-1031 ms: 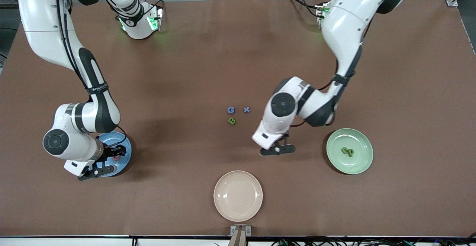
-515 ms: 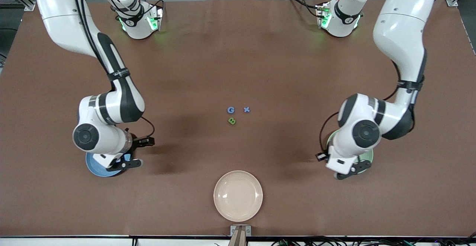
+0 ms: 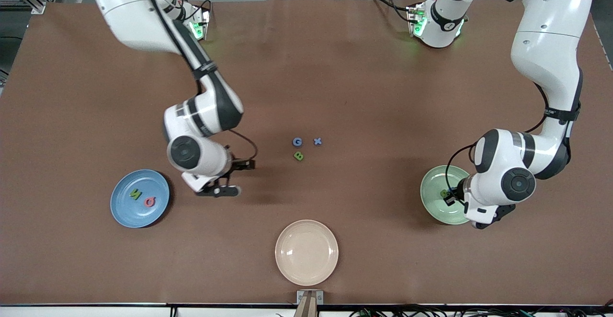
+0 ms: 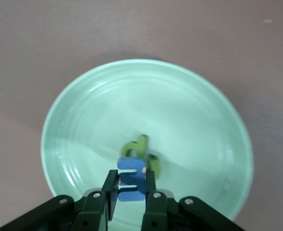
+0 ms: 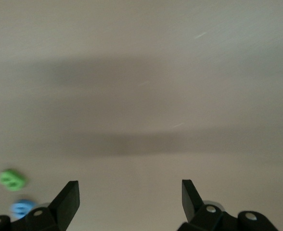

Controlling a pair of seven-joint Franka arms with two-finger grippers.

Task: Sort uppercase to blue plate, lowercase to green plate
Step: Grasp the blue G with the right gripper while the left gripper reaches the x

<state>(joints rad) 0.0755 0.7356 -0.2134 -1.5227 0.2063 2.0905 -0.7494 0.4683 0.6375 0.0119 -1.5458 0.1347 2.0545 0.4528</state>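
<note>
Brown matting covers our whole table (image 3: pixel 306 68), with a strip of grey floor past its edge by our two bases and a run of cables along the edge nearest the front camera. At the middle of that near edge sits a beige plate (image 3: pixel 306 252) with nothing in it. Three foam letters lie close together at the table's centre: a blue G (image 3: pixel 297 141), a blue x (image 3: pixel 317 141) just beside it toward the left arm's end, and a green B (image 3: pixel 299 156) slightly nearer the camera; the right wrist view catches the B (image 5: pixel 11 179) blurred. Nothing stands between these letters and either arm. Our right gripper (image 3: pixel 221 183) hangs over bare matting between the blue plate (image 3: pixel 140 198) and the centre letters, its fingers (image 5: pixel 67 199) spread wide with nothing between them. That blue plate, toward the right arm's end, holds a green N (image 3: pixel 135 194) and a pink-red Q (image 3: pixel 150 202). Our left gripper (image 4: pixel 131 190) is over the green plate (image 4: pixel 83 120) toward the left arm's end, pinching a blue E-shaped piece (image 4: pixel 132 178); in the front view the wrist hides much of that plate (image 3: pixel 431 190). Two green letters (image 4: pixel 141 151) lie in the plate directly beneath the piece, too blurred to read.
</note>
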